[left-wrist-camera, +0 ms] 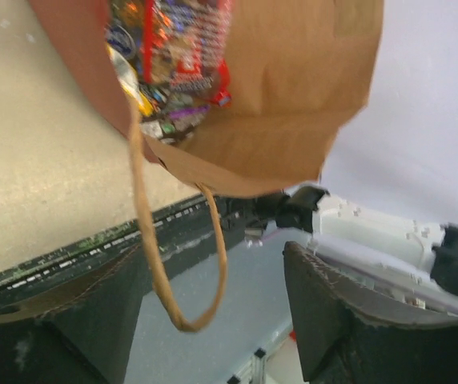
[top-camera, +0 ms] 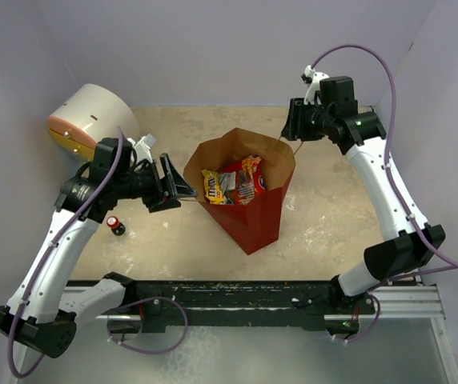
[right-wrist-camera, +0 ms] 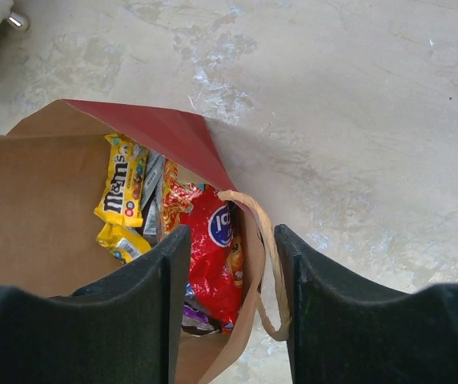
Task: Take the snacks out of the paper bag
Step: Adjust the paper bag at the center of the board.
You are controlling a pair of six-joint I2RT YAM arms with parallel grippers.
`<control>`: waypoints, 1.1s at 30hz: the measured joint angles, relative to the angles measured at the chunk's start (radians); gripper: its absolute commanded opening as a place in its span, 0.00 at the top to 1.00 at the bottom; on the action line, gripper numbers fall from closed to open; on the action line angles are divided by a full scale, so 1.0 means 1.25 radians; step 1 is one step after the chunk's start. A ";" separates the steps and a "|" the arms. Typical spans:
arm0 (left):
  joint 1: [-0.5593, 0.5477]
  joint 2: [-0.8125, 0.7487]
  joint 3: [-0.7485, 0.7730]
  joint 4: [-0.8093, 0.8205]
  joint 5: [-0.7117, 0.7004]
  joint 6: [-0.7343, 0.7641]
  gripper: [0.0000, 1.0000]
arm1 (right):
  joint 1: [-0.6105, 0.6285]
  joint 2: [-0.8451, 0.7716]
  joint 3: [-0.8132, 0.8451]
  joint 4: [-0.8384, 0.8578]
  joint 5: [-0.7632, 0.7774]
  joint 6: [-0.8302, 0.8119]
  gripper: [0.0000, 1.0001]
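The paper bag (top-camera: 253, 220), red outside and brown inside, stands open at the middle of the table. Snacks (top-camera: 235, 182) lie inside: a yellow candy packet (right-wrist-camera: 121, 180), a large red-and-clear bag (right-wrist-camera: 213, 256) and dark wrappers. My left gripper (top-camera: 182, 188) is open at the bag's left rim; in the left wrist view the string handle (left-wrist-camera: 177, 264) hangs between its fingers (left-wrist-camera: 333, 320), touching neither. My right gripper (right-wrist-camera: 233, 240) is open over the bag's right rim, straddling the rim and the other handle (right-wrist-camera: 273, 264).
A white drum with an orange-yellow end (top-camera: 89, 120) lies at the back left. A small black-and-red object (top-camera: 115, 226) stands on the table under the left arm. Pale walls close in the back and sides. A dark rail (top-camera: 237, 292) runs along the near edge.
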 measured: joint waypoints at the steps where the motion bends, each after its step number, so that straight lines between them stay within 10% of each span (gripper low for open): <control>1: -0.004 0.006 0.003 0.002 -0.018 -0.002 0.34 | 0.000 -0.002 -0.002 0.000 -0.001 -0.001 0.54; 10: -0.009 0.006 -0.010 0.057 -0.118 -0.059 0.70 | 0.000 -0.013 -0.032 0.001 -0.024 -0.003 0.64; 18: -0.022 0.021 -0.019 0.094 -0.130 -0.077 0.98 | 0.000 -0.038 -0.047 0.000 -0.048 -0.009 0.96; 33: -0.022 0.014 -0.030 0.188 -0.166 -0.122 0.79 | 0.000 -0.041 -0.047 0.028 -0.192 0.046 1.00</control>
